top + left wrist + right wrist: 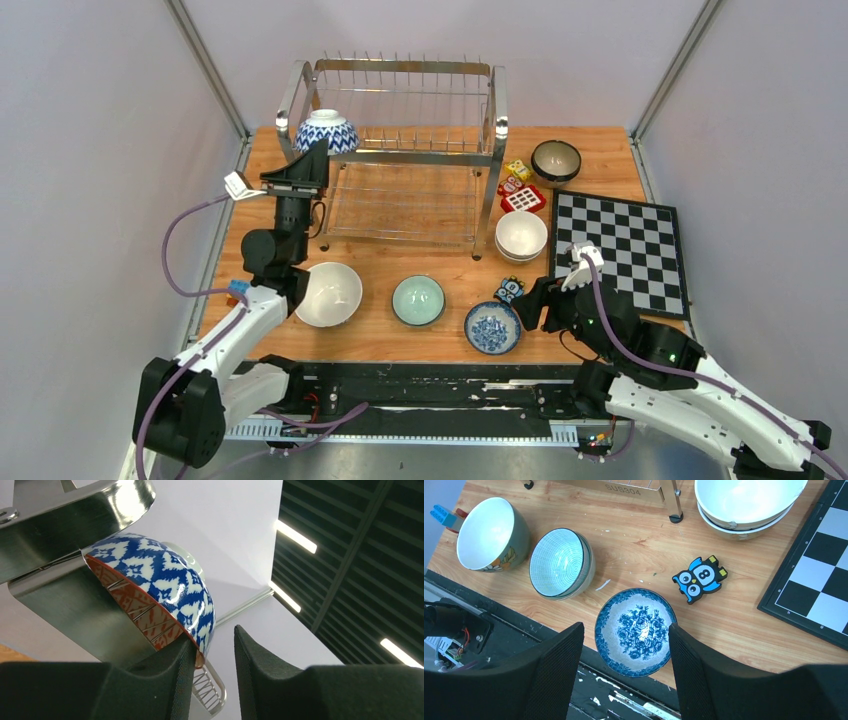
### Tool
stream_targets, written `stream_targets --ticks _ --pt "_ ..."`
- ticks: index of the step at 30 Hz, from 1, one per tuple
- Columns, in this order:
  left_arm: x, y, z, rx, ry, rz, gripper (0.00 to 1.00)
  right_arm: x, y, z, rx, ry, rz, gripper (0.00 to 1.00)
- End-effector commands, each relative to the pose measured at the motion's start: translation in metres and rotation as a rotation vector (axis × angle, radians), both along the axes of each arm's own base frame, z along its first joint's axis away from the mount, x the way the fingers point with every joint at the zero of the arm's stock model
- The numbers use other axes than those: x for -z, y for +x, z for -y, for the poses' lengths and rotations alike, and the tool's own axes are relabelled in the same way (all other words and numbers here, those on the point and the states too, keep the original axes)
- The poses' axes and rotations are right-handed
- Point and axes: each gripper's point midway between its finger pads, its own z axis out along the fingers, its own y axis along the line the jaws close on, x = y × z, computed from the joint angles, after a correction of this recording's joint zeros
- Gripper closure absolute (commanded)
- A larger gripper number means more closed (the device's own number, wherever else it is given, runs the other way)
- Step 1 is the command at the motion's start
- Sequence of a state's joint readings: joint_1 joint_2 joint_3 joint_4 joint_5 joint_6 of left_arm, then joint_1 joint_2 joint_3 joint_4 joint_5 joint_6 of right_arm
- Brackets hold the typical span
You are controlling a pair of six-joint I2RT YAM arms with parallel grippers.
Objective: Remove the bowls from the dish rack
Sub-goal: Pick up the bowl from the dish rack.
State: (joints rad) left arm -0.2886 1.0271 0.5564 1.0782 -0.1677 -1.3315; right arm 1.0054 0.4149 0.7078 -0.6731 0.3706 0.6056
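The left gripper (214,647) straddles the rim of the blue-and-white bowl (160,580). One finger (150,685) touches the rim on its inner side and the other stands just outside with a gap, so nothing is clamped yet. It should probably close squarely on the wall, then lift before drawing back toward 6 o'clock, clear of the rack (75,525) rail. The right gripper (625,630) hangs open above the floral bowl (634,645) at the table's (440,270) 5 o'clock. The left arm stretches toward 11 o'clock, where the bowl sits on the rack's upper tier.
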Motion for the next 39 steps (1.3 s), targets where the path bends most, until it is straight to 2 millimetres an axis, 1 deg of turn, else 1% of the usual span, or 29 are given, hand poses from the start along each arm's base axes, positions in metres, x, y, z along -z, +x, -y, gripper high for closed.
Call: stream_targets --ticks 1,6,11,15,18,22,29,35,39 --pt "-0.006 -0.004 -0.005 -0.006 -0.018 0.046 0.67 -0.008 0.004 0.004 0.016 0.011 0.032 0.34" --pt "-0.004 -0.001 -0.005 -0.004 -0.025 0.047 0.77 -0.006 0.004 0.003 0.012 0.005 0.03 0.34" --pt "-0.007 0.0 -0.003 0.005 -0.031 0.059 0.88 -0.005 0.004 0.003 0.013 0.006 0.028 0.34" --pt "-0.012 -0.003 -0.006 -0.002 -0.041 0.086 1.0 -0.006 0.004 0.003 0.011 0.005 0.03 0.34" --pt "-0.02 -0.004 -0.005 -0.001 -0.04 0.116 1.0 -0.007 0.003 0.003 0.007 0.009 0.037 0.34" --pt "-0.041 -0.009 -0.002 0.012 -0.04 0.189 1.0 -0.008 0.003 0.004 0.006 0.018 0.044 0.34" --pt "-0.07 -0.013 -0.001 0.003 -0.036 0.282 1.0 -0.009 0.0 0.005 0.003 0.039 0.048 0.34" --pt "-0.089 -0.022 0.001 0.007 -0.022 0.342 1.0 -0.011 -0.001 0.007 0.003 0.052 0.054 0.34" --pt "-0.104 -0.033 0.007 0.028 0.024 0.381 1.0 -0.013 -0.002 0.007 0.0 0.054 0.058 0.34"
